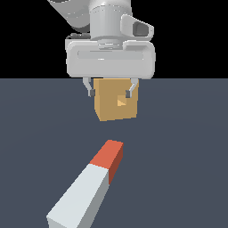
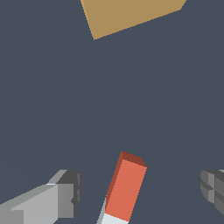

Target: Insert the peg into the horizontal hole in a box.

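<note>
The peg [image 1: 87, 187] lies flat on the dark floor, a long pale grey-white bar whose orange-red end [image 1: 108, 156] points toward the box [image 1: 113, 109]. The box is a tan cube farther back, and the small square hole [image 1: 121, 101] shows in its facing side. My gripper [image 1: 110, 93] hangs open well above the floor and holds nothing; its two short fingers [image 1: 91, 92] overlap the box's upper part in the exterior view. In the wrist view the peg's orange end [image 2: 127, 188] sits between the spread fingers [image 2: 65, 194], with the box [image 2: 131, 15] beyond it.
A flat dark grey-blue floor [image 1: 187, 147] surrounds the peg and the box. Behind it the background is black. Nothing else stands in either view.
</note>
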